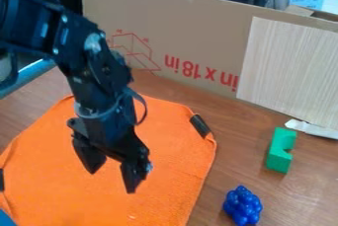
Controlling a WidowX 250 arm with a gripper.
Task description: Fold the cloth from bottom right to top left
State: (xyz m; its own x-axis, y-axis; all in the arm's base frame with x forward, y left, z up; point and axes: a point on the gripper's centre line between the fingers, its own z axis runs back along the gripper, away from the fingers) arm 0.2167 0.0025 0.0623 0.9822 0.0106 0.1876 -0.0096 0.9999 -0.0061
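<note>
one orange cloth [69, 190] lies spread out on the left and middle of the wooden table [304, 190]. over it hangs the black gripper [111, 181], released, its two fingers parted with nothing between them. a small black piece [200, 126] sits at the cloth's upper right edge. farther right, apart from the cloth, are a knobbly blue toy [243, 206] and, beyond it, a green block [282, 150].

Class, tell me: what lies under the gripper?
Under the gripper is the orange cloth, spread on the table. Cloth behind the gripper and table beneath the cloth cannot be seen.
</note>
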